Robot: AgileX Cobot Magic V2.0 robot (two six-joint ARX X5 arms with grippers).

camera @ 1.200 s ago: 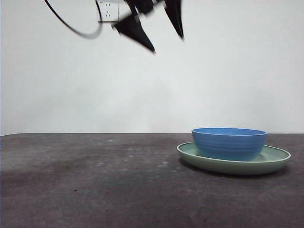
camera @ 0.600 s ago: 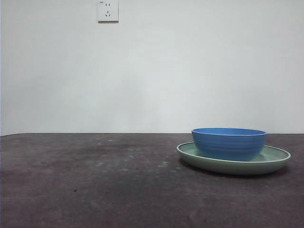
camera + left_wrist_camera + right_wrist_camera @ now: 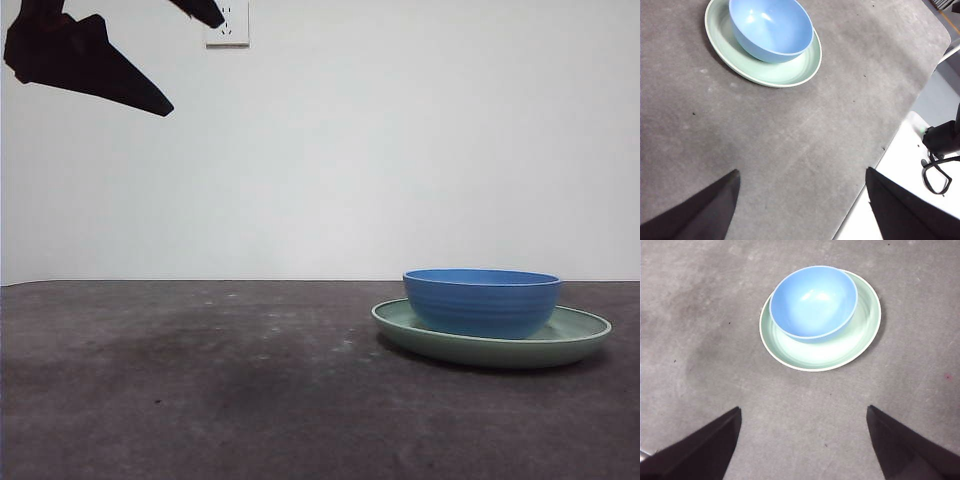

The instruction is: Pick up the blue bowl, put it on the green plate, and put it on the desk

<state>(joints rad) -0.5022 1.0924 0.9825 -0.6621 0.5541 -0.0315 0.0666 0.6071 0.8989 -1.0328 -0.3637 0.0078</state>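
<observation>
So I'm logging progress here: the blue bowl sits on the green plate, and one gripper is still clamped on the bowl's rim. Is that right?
Not quite. The blue bowl does sit on the green plate, but nothing grips it. Both wrist views show open jaws well away from the bowl, holding nothing; the front view shows only a dark gripper high at the top corner.

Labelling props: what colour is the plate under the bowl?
Pale sage green, plain, no pattern; the green plate shows best in the right wrist view.

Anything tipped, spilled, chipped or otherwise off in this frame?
Nothing stands out. The blue bowl sits upright and empty on the green plate, off-centre toward one rim. Both look intact, and the desk shows only mottling. Both grippers are open and empty.
</observation>
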